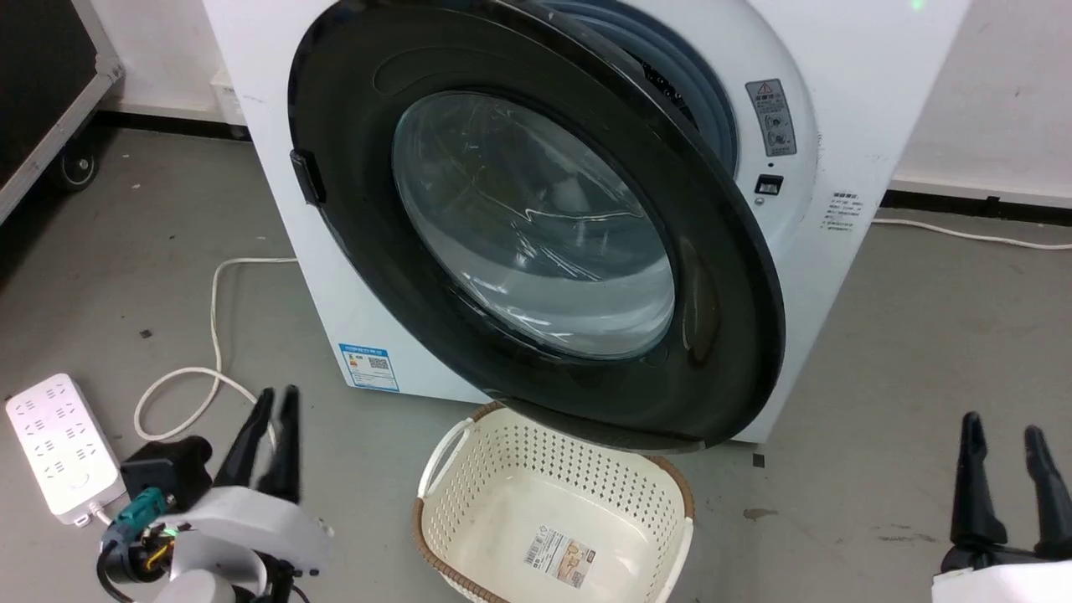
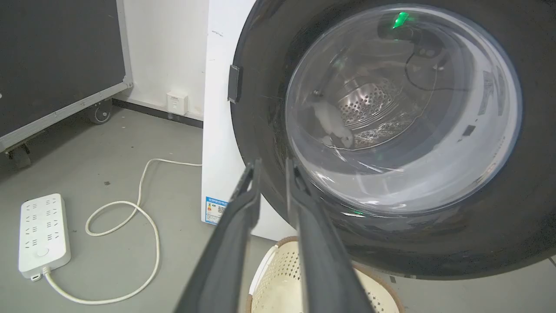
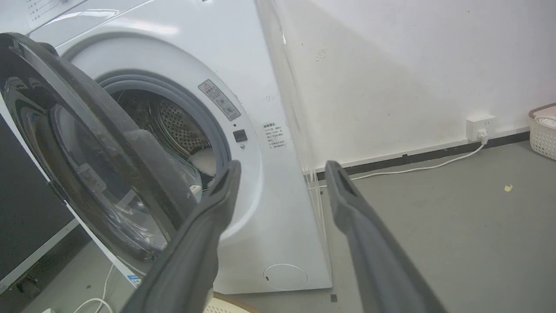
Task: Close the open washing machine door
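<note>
the washing machine (image 1: 846, 75) stands on the grey floor (image 1: 904, 352) at its far edge, by the wall. the washing machine door (image 1: 536, 226) is open, swung part way out from the hinge on its left side, and the grey gasket (image 1: 703, 92) shows past its right rim. the door's lower edge hangs over the back rim of a cream perforated laundry basket (image 1: 578, 456) on the floor just in front. the left hand (image 1: 279, 394) hovers low to the left of the basket, fingers parted by a narrow gap, holding nothing. the right hand (image 1: 1003, 425), well to the right, is spread wide and empty. a white power strip (image 1: 59, 444) lies at the floor's left edge
</note>
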